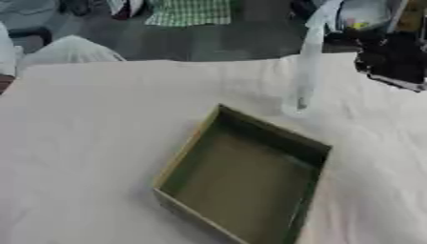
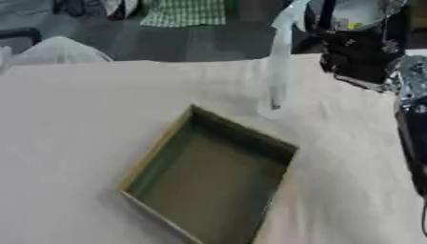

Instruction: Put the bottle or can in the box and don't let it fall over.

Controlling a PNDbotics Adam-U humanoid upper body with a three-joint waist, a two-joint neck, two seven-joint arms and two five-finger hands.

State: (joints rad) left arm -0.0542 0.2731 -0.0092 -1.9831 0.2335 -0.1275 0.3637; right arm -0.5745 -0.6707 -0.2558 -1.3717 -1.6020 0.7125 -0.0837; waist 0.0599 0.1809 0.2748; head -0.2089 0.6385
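Note:
A tall clear bottle (image 1: 306,66) shows as a pale smeared streak. Its base is on the white cloth just behind the box's far side, and its top leans to the right. The open olive-green box (image 2: 250,136) lies askew in the middle of the table and holds nothing. My right hand (image 2: 360,56) is a black shape at the table's far right edge, to the right of the bottle's upper part. Whether it touches the bottle is unclear. The right arm (image 2: 412,119) runs down the right edge of the right eye view. My left hand does not show.
A white cloth (image 1: 92,143) covers the table. Beyond the far edge are a white bag (image 1: 71,50), a green checked cloth (image 1: 188,12) and dark clutter on the floor.

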